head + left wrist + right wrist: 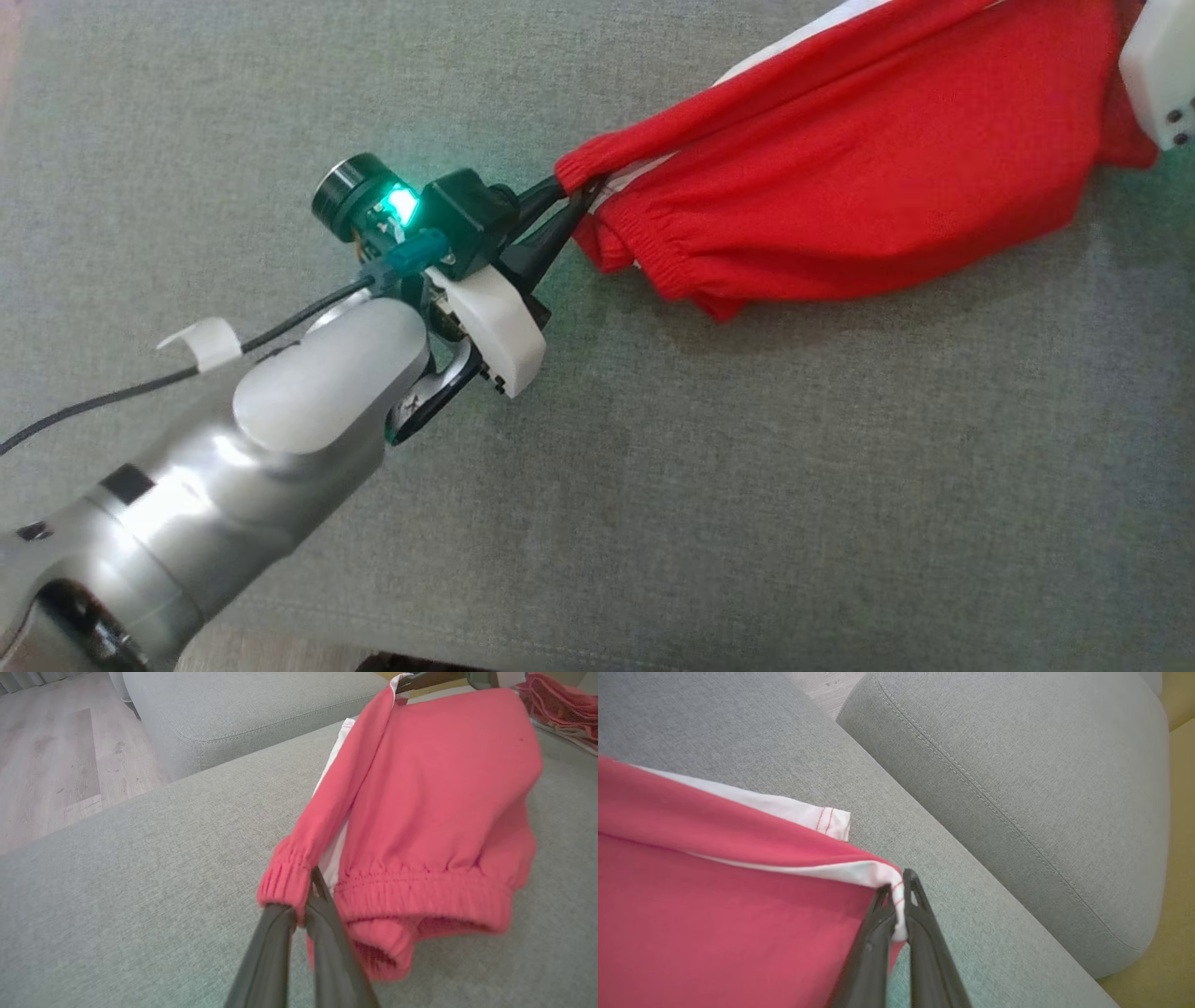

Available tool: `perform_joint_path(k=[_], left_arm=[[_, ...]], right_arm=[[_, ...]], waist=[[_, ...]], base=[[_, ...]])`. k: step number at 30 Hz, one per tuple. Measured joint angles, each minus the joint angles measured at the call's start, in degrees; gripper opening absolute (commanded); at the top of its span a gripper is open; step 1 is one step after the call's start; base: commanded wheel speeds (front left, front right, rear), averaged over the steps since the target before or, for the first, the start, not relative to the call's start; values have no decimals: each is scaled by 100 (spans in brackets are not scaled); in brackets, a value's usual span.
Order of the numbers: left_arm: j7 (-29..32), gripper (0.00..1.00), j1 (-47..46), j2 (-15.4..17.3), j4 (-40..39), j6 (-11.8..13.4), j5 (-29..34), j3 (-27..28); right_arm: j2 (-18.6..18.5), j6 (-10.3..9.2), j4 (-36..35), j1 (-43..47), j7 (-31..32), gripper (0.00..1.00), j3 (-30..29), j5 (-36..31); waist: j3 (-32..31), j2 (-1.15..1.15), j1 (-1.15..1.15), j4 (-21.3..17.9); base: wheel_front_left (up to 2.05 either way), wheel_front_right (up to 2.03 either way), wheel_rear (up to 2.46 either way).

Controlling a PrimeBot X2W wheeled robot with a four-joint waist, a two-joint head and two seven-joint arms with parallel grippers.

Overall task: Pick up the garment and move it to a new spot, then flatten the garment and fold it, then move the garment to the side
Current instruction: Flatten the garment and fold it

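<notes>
The garment (840, 177) is red with white trim and an elastic waistband, and it hangs stretched above the grey sofa cushion (747, 485). My left gripper (577, 198) is shut on the waistband corner; in the left wrist view the garment (434, 812) droops from that left gripper (310, 891), its waistband sagging toward the cushion. My right gripper (899, 891) is shut on a white-edged hem corner of the garment (714, 914). In the head view only the right arm's white wrist housing (1158, 65) shows at the top right edge.
A second grey cushion (1017, 774) lies beside the seat. Wooden floor (51, 756) lies past the sofa's edge. Another heap of red cloth (565, 704) sits at the far corner behind the garment. A black cable (140, 383) runs along my left arm.
</notes>
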Motion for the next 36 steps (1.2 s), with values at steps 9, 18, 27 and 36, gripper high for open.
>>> perform_joint_path(k=[9, 18, 27, 36], left_arm=[[-51, 100, -74, -104, 236, -29, -1, -23], [-390, 100, -26, -52, 325, 391, 27, 83], [-701, 100, 485, 258, 56, 1159, -180, 669], [-825, 100, 1433, 489, -1013, 1991, 223, 2050]], right_arm=[[148, 0, 430, -153, -480, 100, 67, 77], [458, 0, 864, 33, -1359, 100, -378, 410], [809, 0, 1001, 949, -2479, 100, -1160, 849], [1321, 0, 449, 1979, -2751, 100, -2802, 975]], waist=[[-45, 0, 0, 47], [-435, 0, 0, -47], [-1116, 0, -1, -234], [-1686, 0, -1, -588]], base=[[0, 0, 0], [0, 0, 0], [0, 0, 0], [0, 0, 0]])
